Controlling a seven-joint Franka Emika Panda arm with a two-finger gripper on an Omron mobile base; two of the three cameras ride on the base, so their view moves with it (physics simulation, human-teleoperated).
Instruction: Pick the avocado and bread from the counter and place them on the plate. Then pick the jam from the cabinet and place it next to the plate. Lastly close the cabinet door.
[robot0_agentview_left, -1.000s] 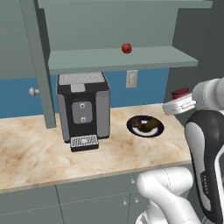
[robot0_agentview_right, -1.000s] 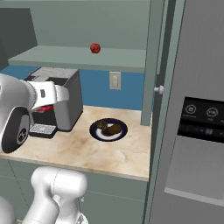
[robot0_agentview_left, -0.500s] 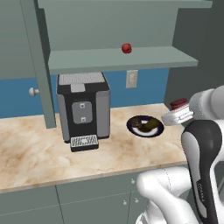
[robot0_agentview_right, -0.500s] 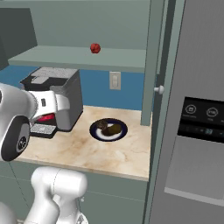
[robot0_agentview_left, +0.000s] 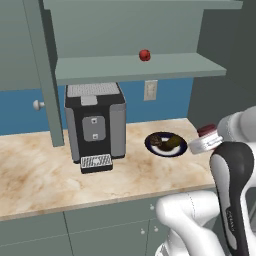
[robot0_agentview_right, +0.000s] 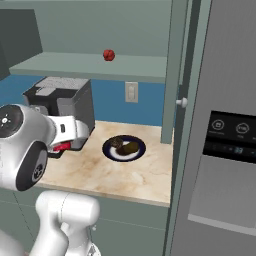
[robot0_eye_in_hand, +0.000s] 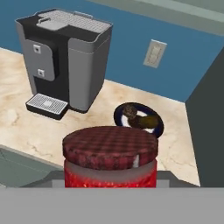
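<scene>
A: Nearest to me, hand view: the jam (robot0_eye_in_hand: 110, 164) sits right up against the lens, red jar with a dark checked lid. My gripper (robot0_agentview_left: 204, 145) is closed on the jam; from the left base view I see the jar's dark red top (robot0_agentview_left: 206, 131) poking above the white hand, held in the air over the right end of the desk (robot0_agentview_left: 35, 175).

B: And from the other side?

A: Right base view, a sliver of red (robot0_agentview_right: 61, 146) shows under the hand, in front of the coffee machine (robot0_agentview_right: 62, 102). I cannot make out the fingers themselves.

B: Plate?

A: The plate (robot0_eye_in_hand: 120, 114) lies on the desk beyond the jar, navy rim, just right of the coffee machine. Bread (robot0_eye_in_hand: 129, 109) and avocado (robot0_eye_in_hand: 148, 120) both rest on it, touching or nearly so; bread toward the machine side, avocado toward the wall panel.

B: Further back?

A: A wall outlet (robot0_agentview_left: 150, 90) on the blue backsplash. Above it a shelf (robot0_agentview_left: 100, 70) with a small red ball (robot0_agentview_left: 144, 55). The cabinet door (robot0_agentview_left: 46, 75) stands swung open, edge toward me, left of the coffee machine, pale knob (robot0_agentview_left: 37, 105) on its far side. In the right base view another open panel (robot0_agentview_right: 171, 75) stands by the fridge (robot0_agentview_right: 225, 125).
</scene>
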